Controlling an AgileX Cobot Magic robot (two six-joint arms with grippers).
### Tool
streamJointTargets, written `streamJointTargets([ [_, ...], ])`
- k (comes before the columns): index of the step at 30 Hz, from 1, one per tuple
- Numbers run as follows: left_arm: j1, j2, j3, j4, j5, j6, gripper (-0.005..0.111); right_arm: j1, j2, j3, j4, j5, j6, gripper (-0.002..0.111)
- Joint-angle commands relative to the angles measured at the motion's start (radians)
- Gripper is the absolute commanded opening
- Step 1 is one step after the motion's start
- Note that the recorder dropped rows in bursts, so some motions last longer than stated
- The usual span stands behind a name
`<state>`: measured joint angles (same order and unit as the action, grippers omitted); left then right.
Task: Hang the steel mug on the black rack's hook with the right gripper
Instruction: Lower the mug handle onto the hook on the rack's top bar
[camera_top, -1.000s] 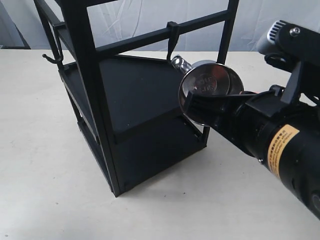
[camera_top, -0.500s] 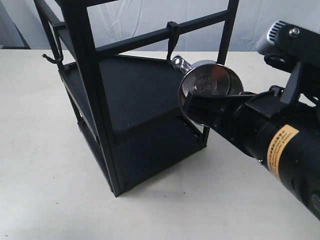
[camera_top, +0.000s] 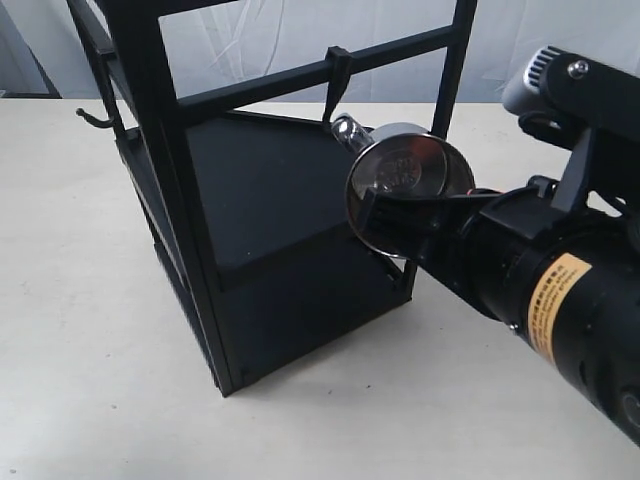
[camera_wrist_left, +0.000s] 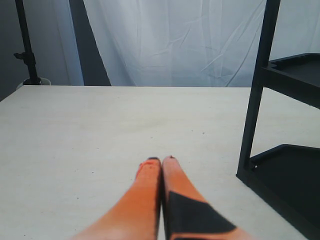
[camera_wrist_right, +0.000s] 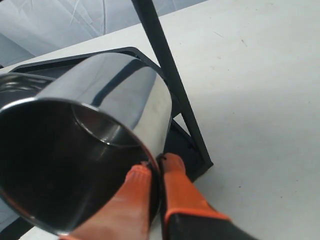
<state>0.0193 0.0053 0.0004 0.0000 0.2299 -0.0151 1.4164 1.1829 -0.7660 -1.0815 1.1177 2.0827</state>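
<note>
My right gripper (camera_top: 383, 212) holds the steel mug (camera_top: 408, 182) in the air, its open mouth facing the exterior view. In the right wrist view the gripper (camera_wrist_right: 156, 169) is shut on the mug (camera_wrist_right: 107, 110), with one orange finger inside the rim and one outside. The mug's small loop handle (camera_top: 345, 129) sits just under the tip of the hook (camera_top: 336, 84). That hook is clipped to a crossbar of the black rack (camera_top: 255, 190). I cannot tell whether handle and hook touch. The left gripper (camera_wrist_left: 161, 160) is shut and empty, well above the table.
A wider curved hook (camera_top: 95, 118) hangs at the rack's far left corner. A rack post (camera_wrist_right: 165, 70) and tray corner (camera_wrist_right: 192, 150) lie close beside the mug. Another rack post (camera_wrist_left: 256, 95) stands right of the left gripper. A white curtain hangs behind the table (camera_top: 90, 300).
The right gripper and mug have shifted a little to the left, but the handle is no nearer the hook's tip. The rack has also shifted slightly left in the exterior view.
</note>
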Motion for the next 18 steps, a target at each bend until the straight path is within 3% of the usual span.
streamJointTargets([
  [1, -0.001, -0.005, 0.000, 0.000, 0.001, -0.002, 0.002, 0.011, 0.013, 0.003, 0.044, -0.074, -0.028, -0.001],
  [18, -0.001, -0.005, 0.000, 0.000, 0.001, -0.002, 0.002, 0.011, 0.013, 0.003, 0.067, -0.074, -0.049, -0.001],
])
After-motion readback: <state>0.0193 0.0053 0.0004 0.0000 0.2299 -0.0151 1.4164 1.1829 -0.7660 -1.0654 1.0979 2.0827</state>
